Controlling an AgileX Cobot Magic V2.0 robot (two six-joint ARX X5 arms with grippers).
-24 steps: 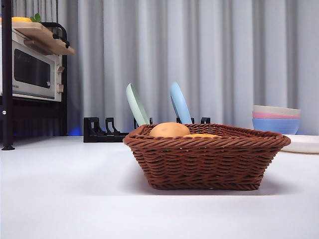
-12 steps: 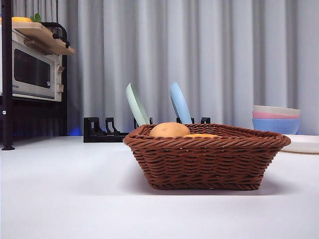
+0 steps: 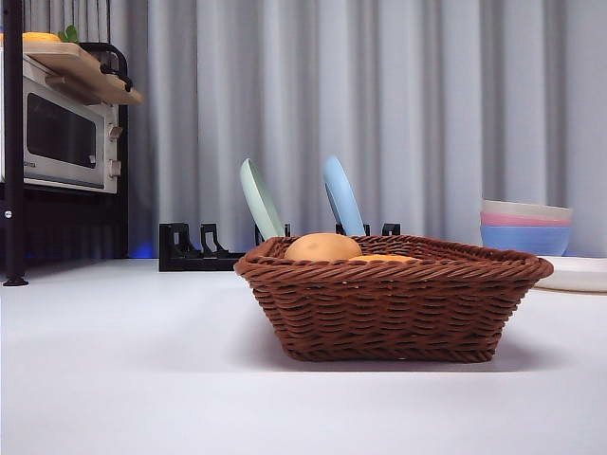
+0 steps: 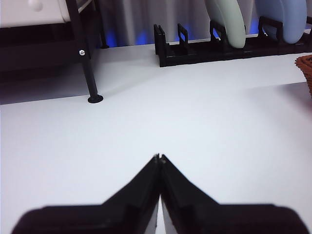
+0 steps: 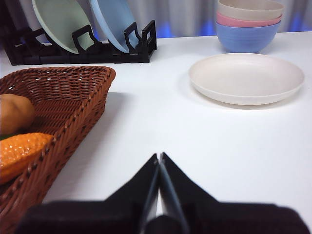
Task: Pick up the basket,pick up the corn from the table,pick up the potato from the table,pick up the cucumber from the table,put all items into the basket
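Both pincers [image 4: 159,158] [image 5: 159,156] pressed together, empty; basket [image 3: 391,301] holds potato [image 3: 322,247], corn [image 5: 19,152]; dish rack [image 3: 199,248] behind.

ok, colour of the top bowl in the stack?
Beige. The top bowl sits above a pink and a blue one; clearest in the right wrist view.

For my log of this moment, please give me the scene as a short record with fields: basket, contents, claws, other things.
basket: brown wicker basket standing on the white table
contents: potato and corn inside; a thin green strip beside the corn, too little showing to name
left claw: shut, holding nothing, over bare table away from the basket
right claw: shut, holding nothing, beside the basket
other things: dish rack with green plate and blue plate; stacked bowls; white plate; microwave oven
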